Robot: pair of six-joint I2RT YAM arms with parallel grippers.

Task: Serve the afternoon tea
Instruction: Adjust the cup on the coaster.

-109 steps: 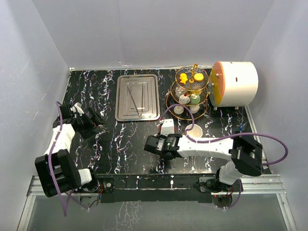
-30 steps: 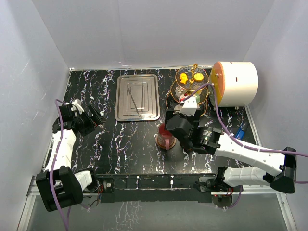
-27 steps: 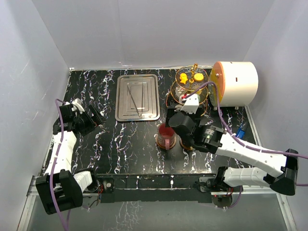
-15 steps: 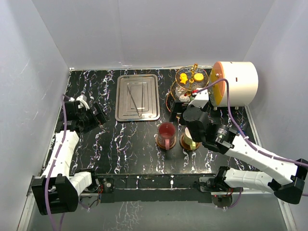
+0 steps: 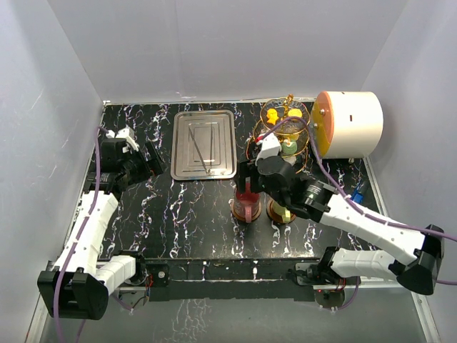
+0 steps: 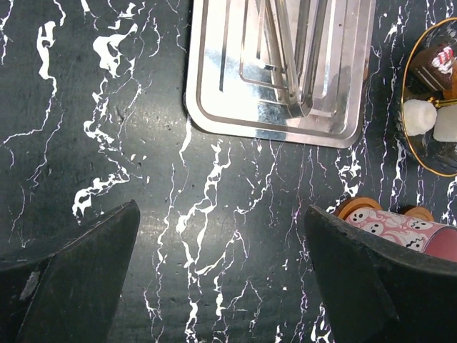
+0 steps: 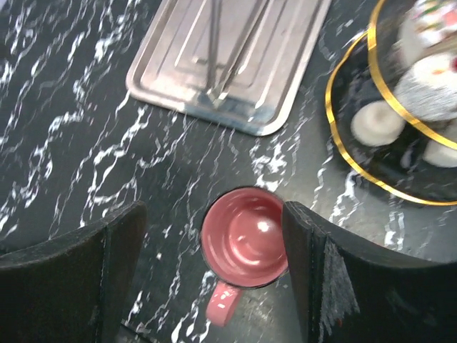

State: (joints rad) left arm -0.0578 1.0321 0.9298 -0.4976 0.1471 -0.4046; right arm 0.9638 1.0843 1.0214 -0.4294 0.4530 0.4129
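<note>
Seen from above, the right gripper (image 5: 248, 187) hung directly over the maroon cup (image 5: 246, 209) and hid the back of it, so that view could not settle the spread of its jaws. The right wrist camera could: the dark fingers (image 7: 68, 286) stood wide apart with the cup's open rim between them, a gap on the left only. Only the overhead view showed the cream cup (image 5: 283, 212), just right of the maroon one on a brown saucer (image 5: 273, 211) and half under the arm. The left gripper (image 5: 146, 168) hovered near the left edge of the table (image 5: 178, 207), well apart from the cups, its fingers (image 6: 78, 286) also spread wide. Its camera alone caught the maroon cup's white-patterned side. The three-tier stand (image 5: 282, 136) stood behind the cups beside the white cylinder (image 5: 350, 123). Yellow cakes (image 5: 284, 112) on its top tier showed from above, white cakes (image 7: 378, 121) on a lower tier in the wrist views. The steel tray (image 5: 204, 143) held tongs (image 6: 293, 57).
</note>
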